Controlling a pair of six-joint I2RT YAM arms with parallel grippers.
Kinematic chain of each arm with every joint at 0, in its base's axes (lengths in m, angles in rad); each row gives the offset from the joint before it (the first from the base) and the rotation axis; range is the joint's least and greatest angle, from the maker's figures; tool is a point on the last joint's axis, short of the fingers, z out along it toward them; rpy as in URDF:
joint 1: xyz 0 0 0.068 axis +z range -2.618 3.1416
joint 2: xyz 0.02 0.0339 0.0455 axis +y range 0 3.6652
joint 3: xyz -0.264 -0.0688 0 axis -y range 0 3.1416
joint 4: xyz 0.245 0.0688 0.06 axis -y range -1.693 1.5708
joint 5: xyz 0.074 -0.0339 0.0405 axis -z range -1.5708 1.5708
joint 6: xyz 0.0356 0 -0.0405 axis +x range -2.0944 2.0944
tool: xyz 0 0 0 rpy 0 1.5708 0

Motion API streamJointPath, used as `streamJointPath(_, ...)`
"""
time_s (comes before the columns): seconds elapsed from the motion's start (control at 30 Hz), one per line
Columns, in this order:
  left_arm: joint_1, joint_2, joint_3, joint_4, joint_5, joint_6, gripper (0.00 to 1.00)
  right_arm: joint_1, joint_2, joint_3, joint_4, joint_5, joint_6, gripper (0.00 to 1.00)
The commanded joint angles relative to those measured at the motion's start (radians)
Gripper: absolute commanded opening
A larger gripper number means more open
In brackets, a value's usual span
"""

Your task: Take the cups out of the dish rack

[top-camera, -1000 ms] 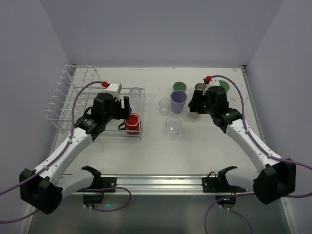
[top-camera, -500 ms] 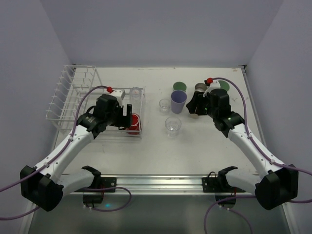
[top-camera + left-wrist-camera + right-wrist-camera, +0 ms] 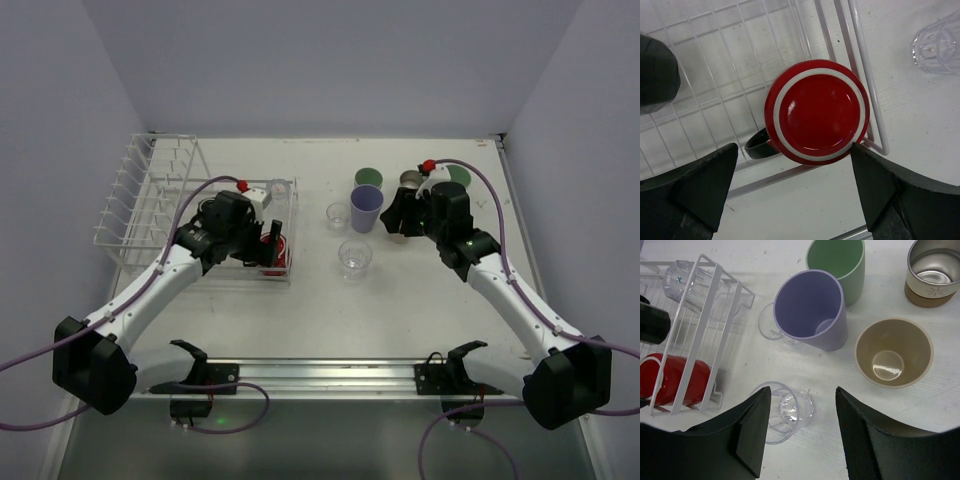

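The white wire dish rack (image 3: 150,205) stands at the left. In its low basket lies a red mug (image 3: 817,112) with a black handle, its round red end with a white ring facing my left wrist camera. My left gripper (image 3: 792,195) is open just in front of the red mug (image 3: 277,250), one finger off each side, not touching. A clear cup (image 3: 280,188) and a black cup (image 3: 657,72) also sit in the basket. My right gripper (image 3: 802,435) is open and empty above the table cups, a clear cup (image 3: 785,410) below it.
On the table right of the rack stand a lavender cup (image 3: 812,310), a mint green cup (image 3: 837,265), a beige cup (image 3: 894,352), a brown steel-lined cup (image 3: 932,272), a second clear cup (image 3: 339,215) and a dark green cup (image 3: 460,175). Tall prongs fill the rack's left part.
My left gripper has moved down toward the red mug and opened wider. The right arm has hardly moved.
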Motion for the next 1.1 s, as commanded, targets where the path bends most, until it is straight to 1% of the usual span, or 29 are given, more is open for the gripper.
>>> streamJointPath(0.0,-0.024,0.024,0.058,0.006,0.013,0.052,0.99,-0.001,0.013,-0.005,0.052,-0.019,0.01,0.57)
streamJointPath(0.37,-0.035,0.121,0.096,0.052,-0.016,0.073,1.0,0.001,0.03,-0.005,0.063,-0.031,0.011,0.57)
streamJointPath(0.4,-0.035,0.13,0.099,0.052,-0.042,0.072,1.0,0.001,0.03,-0.003,0.063,-0.032,0.011,0.57)
streamJointPath(0.57,-0.035,0.176,0.113,0.059,-0.062,0.064,1.0,0.001,0.026,-0.005,0.061,-0.034,0.01,0.57)
streamJointPath(0.7,-0.035,0.202,0.113,0.053,-0.151,0.047,1.0,0.001,0.026,-0.005,0.068,-0.037,0.01,0.57)
streamJointPath(0.83,-0.035,0.219,0.104,0.073,-0.173,0.034,0.97,0.001,0.031,-0.006,0.074,-0.048,0.011,0.58)
streamJointPath(0.87,-0.035,0.221,0.102,0.084,-0.171,0.032,0.93,0.001,0.031,-0.008,0.075,-0.049,0.013,0.59)
streamJointPath(0.9,-0.035,0.222,0.101,0.088,-0.173,0.03,0.86,0.001,0.028,-0.009,0.08,-0.051,0.013,0.59)
streamJointPath(0.93,-0.035,0.221,0.101,0.092,-0.177,0.029,0.69,0.001,0.025,-0.014,0.084,-0.054,0.014,0.6)
streamJointPath(1.0,-0.035,0.213,0.104,0.092,-0.182,0.027,0.56,0.001,0.01,-0.02,0.101,-0.065,0.019,0.61)
streamJointPath(1.03,-0.035,0.196,0.105,0.092,-0.185,0.029,0.48,0.001,0.002,-0.028,0.107,-0.08,0.024,0.62)
streamJointPath(1.07,-0.035,0.184,0.108,0.093,-0.188,0.026,0.44,0.001,-0.004,-0.031,0.115,-0.092,0.027,0.63)
